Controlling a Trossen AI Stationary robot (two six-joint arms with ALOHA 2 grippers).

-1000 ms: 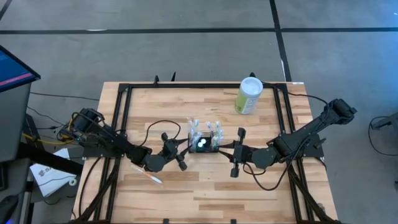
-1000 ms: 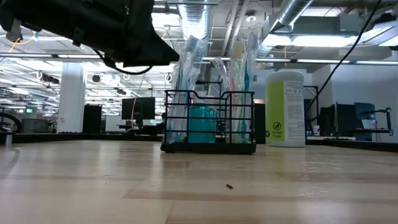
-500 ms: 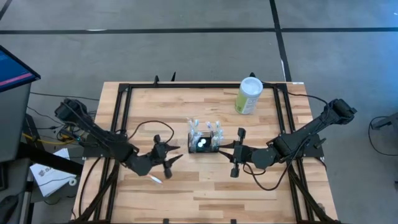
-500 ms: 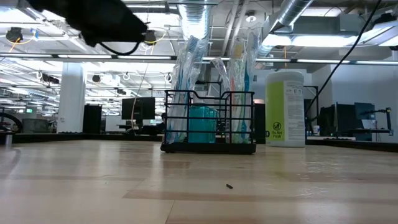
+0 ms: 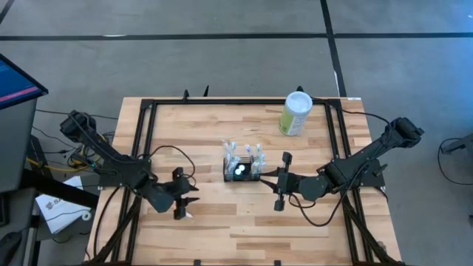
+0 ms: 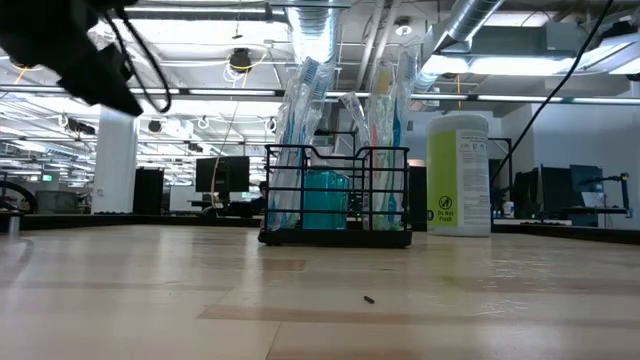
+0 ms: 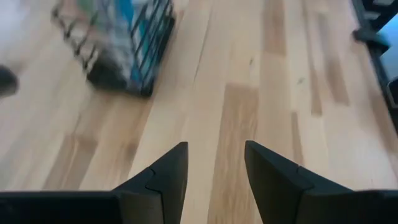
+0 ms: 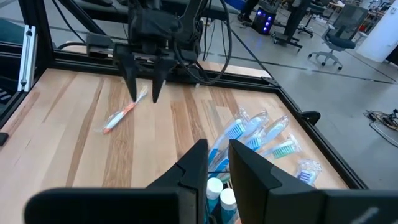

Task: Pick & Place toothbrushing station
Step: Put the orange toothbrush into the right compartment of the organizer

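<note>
The toothbrushing station (image 5: 242, 168), a black wire caddy, rests by its base on the wooden table (image 5: 244, 229) near the middle. Wrapped toothbrushes (image 6: 300, 130) and two teal bottles (image 6: 325, 200) stand upright in it. My left gripper (image 5: 189, 195) hangs open to its left, above a loose orange-and-white toothbrush (image 8: 121, 115) lying flat on the table. In the left wrist view the left gripper (image 7: 214, 149) has only bare wood between its fingers. My right gripper (image 8: 217, 152) hovers over the station's right end (image 8: 221, 190), its fingers a narrow gap apart with nothing between them.
A pale-green canister (image 5: 297, 114) with a white lid stands at the far right of the table. A black frame (image 5: 148, 140) runs along the table's edges. Bare wood lies between the station and the near edge (image 6: 320, 300).
My left gripper has drawn back from beside the station toward the table's left and near edges, come down a little, and tipped into a steep downward slant. It has stayed open. The station and the loose toothbrush have not moved.
</note>
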